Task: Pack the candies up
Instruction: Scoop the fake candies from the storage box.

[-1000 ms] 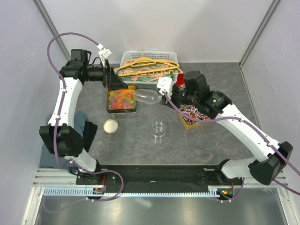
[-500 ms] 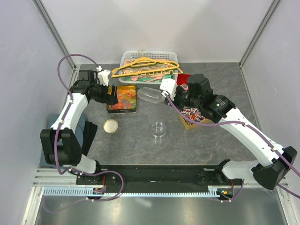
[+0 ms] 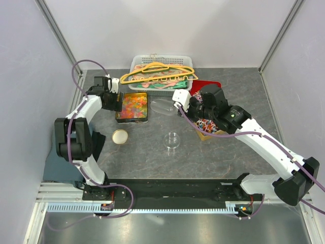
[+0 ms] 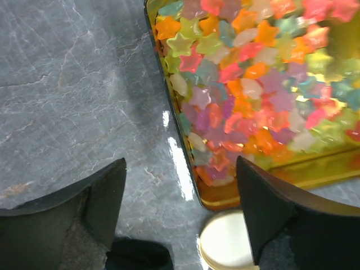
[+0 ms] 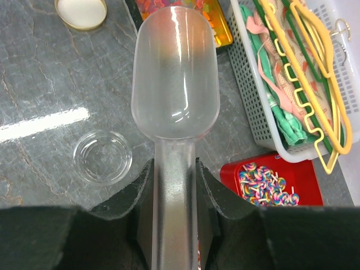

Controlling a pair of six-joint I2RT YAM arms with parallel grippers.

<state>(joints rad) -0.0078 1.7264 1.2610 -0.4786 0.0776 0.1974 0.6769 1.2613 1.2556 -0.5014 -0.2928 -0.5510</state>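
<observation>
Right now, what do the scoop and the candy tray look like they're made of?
The scoop looks like frosted clear plastic: the tabletop shows dimly through it, with glossy highlights. The tray looks like gold-toned metal, perhaps tin: its bare floor beside the star candies has a mirror-like sheen.

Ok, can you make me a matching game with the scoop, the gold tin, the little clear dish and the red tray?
Things:
1. scoop
2. gold tin
3. clear dish
4. red tray

States:
a. holds star gummies
b. empty, standing on the table
c. gripped by the right tool
d. holds swirly lollipops

Pairs: 1-c, 2-a, 3-b, 4-d.
</observation>
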